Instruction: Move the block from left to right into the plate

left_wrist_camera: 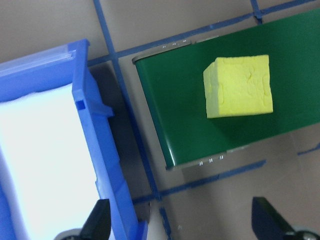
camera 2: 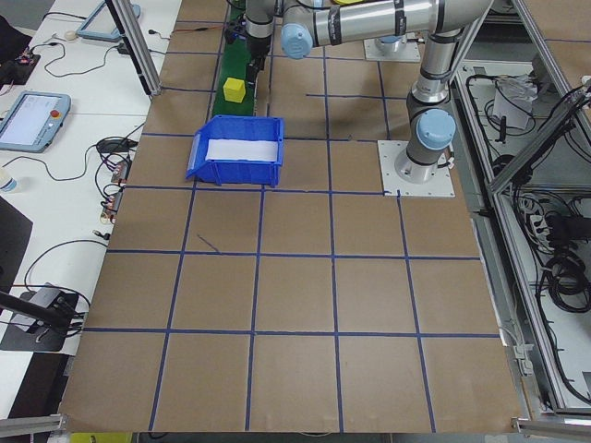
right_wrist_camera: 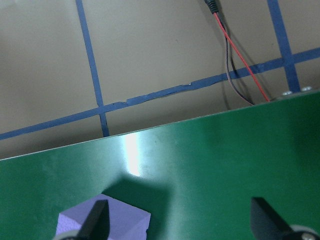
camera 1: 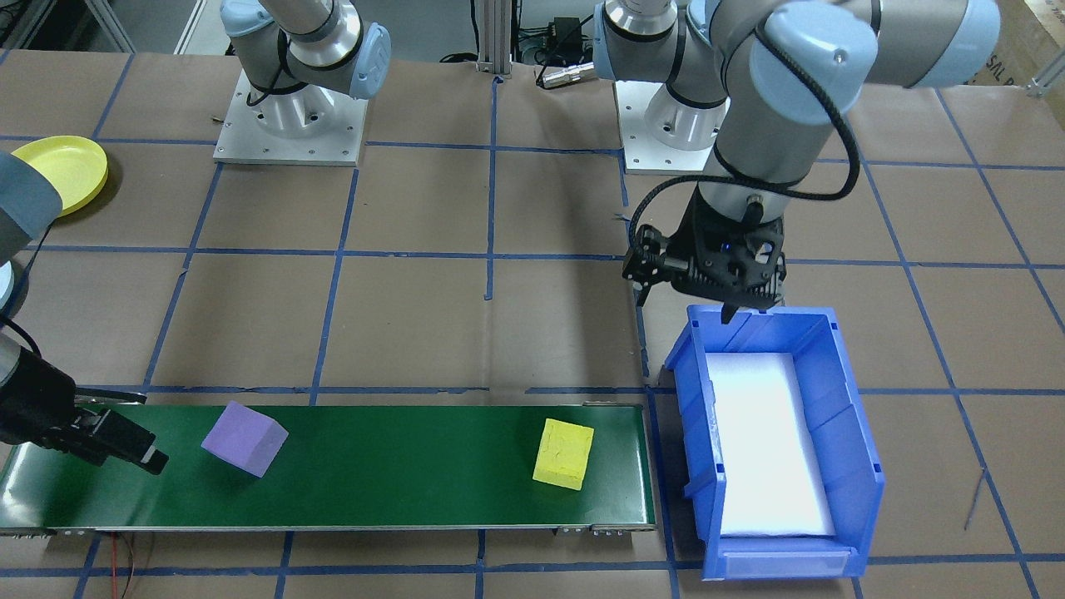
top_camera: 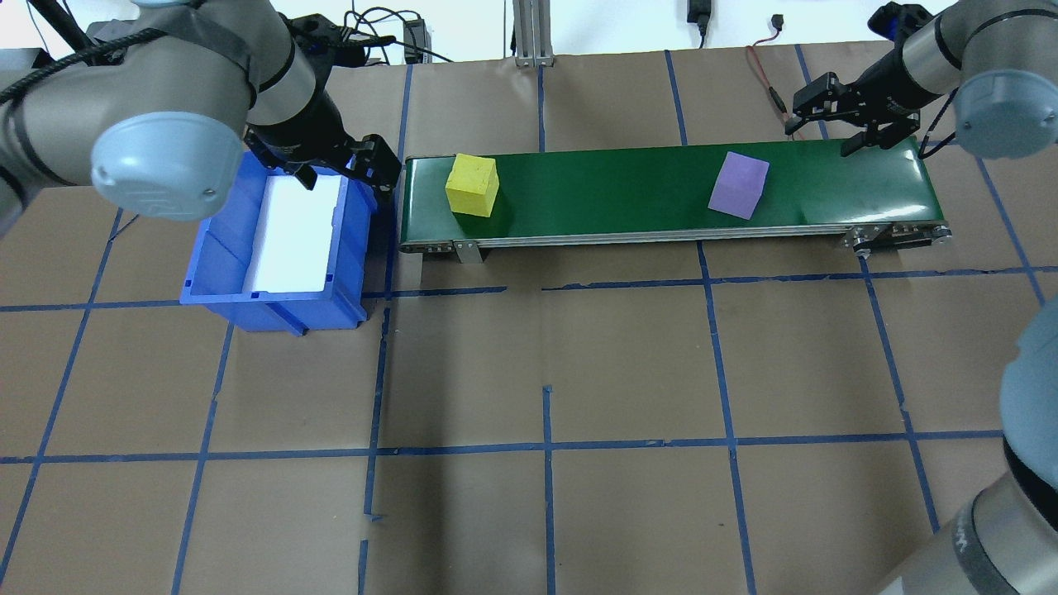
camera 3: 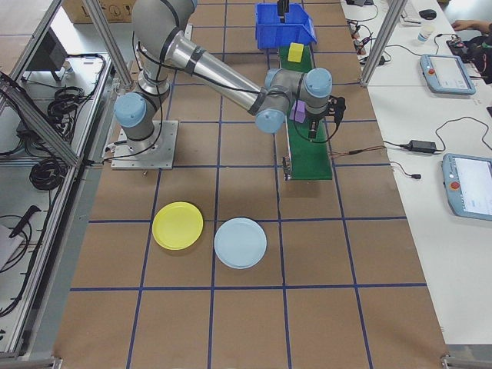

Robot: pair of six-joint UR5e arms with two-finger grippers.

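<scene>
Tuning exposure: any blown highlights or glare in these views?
Front-facing: the white liner in the blue bin is blown out, no texture. Left wrist: same liner clipped to pure white. Right wrist: a bright glare streak on the green belt, behind the purple block. Overhead: belt has a bright sheen at its right end; yellow block casts a soft shadow.

Two silver-grey tubular arms, pale-blue joint caps; black ribbed cable looped along left wrist (camera 1: 753,179); black two-finger grippers (camera 1: 736,291); square bolted metal base plates (camera 1: 287,125).
</scene>
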